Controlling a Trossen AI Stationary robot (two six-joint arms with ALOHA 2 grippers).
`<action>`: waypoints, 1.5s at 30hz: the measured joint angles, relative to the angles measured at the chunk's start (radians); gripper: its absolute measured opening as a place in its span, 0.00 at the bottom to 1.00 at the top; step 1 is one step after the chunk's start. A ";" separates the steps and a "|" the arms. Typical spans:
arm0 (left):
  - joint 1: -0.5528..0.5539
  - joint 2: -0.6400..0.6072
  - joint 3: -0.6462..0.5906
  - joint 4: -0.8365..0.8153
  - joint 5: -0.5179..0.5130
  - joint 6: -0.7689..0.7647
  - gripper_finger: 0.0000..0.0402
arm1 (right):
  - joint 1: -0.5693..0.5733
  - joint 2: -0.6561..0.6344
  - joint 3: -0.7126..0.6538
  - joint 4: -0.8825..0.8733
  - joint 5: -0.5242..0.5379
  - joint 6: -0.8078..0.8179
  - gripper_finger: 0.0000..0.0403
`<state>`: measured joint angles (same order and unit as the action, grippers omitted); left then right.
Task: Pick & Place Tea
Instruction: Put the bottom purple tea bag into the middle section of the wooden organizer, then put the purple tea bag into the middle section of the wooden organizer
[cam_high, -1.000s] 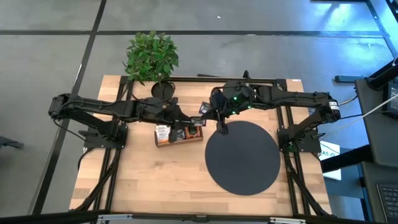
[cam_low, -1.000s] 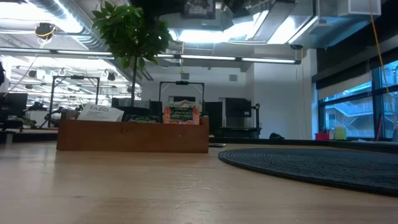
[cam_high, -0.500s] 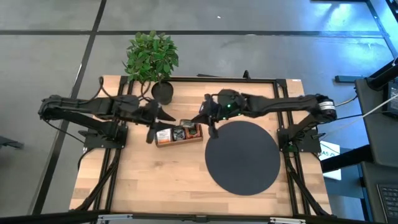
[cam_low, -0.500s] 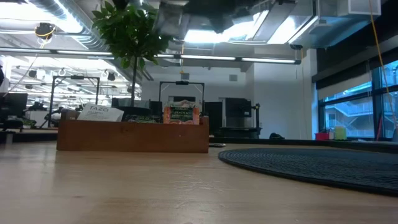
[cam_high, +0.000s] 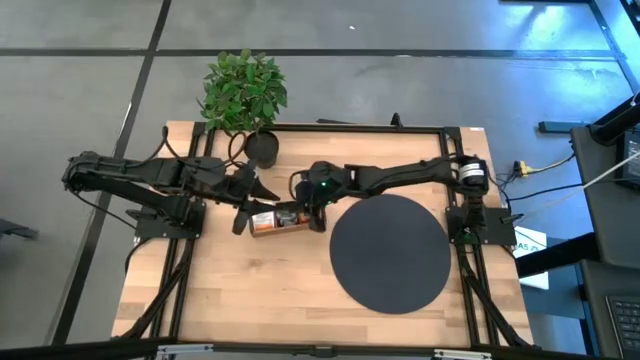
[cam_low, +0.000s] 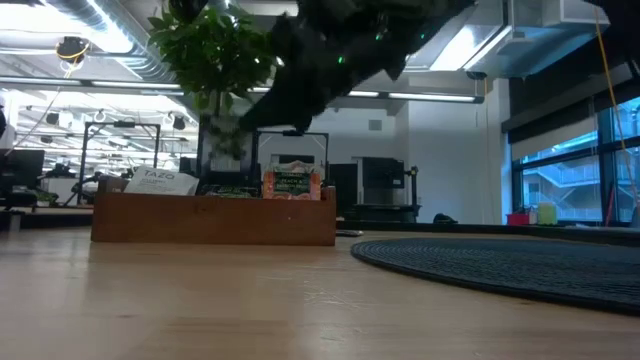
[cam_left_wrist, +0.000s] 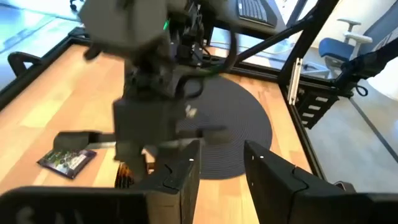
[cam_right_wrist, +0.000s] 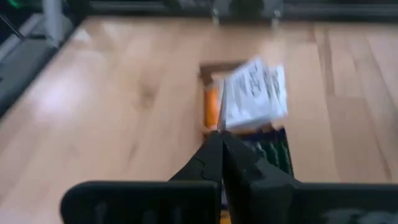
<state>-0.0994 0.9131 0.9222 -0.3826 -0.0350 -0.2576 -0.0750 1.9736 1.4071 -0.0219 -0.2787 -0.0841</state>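
Right gripper (cam_high: 318, 213) over tray (cam_high: 262, 230); mat (cam_high: 390, 252) beside.

Both arms are showing matte black throughout, built of slim tubular links joined by chunkier rounded joint housings. Right arm (cam_high: 400, 176): a small green indicator light is glowing on the wrist housing; a silver-grey ring is showing at the shoulder joint near its base. Thin black cables are running along the links of the left arm (cam_high: 150, 172) and looping at the joints. Each base is sitting on a black bracket. Fingers (cam_left_wrist: 180, 180) of the left arm are showing as flat, dark, angular plates with moulded ridges. Right arm's fingers (cam_right_wrist: 214, 158) are tapering to narrow black tips.
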 joint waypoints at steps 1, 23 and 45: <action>0.000 0.000 0.000 0.002 0.000 -0.001 0.30 | -0.001 0.010 0.000 0.003 0.010 -0.004 0.01; 0.000 0.000 0.000 -0.001 -0.003 0.000 0.30 | -0.003 0.118 0.002 0.011 0.053 -0.033 0.02; 0.000 0.000 0.000 -0.011 -0.002 0.000 0.30 | -0.007 0.068 0.000 0.008 0.153 -0.004 0.33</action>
<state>-0.0994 0.9131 0.9222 -0.3935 -0.0372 -0.2576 -0.0824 2.0416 1.4074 -0.0138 -0.1260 -0.0878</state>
